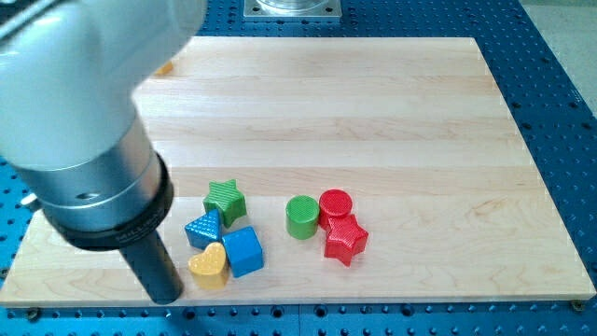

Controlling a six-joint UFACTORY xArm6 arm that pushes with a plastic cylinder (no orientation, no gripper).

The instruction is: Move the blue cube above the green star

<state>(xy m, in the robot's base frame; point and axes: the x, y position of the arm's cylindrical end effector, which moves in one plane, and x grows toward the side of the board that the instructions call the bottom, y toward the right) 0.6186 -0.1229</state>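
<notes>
The blue cube [243, 251] sits near the view's bottom, left of centre. The green star [225, 200] lies just above it and slightly to the left. A blue triangle block [203, 229] sits between them on the left, touching both. A yellow heart [209, 266] touches the cube's left side. My tip [168, 297] rests on the board left of the yellow heart, a short gap away, below and to the left of the blue cube.
A green cylinder [301, 217], a red cylinder [336, 206] and a red star [344, 239] cluster right of the cube. An orange block [166, 66] peeks out behind the arm at the view's top left. The arm's large body [84, 121] hides the board's left part.
</notes>
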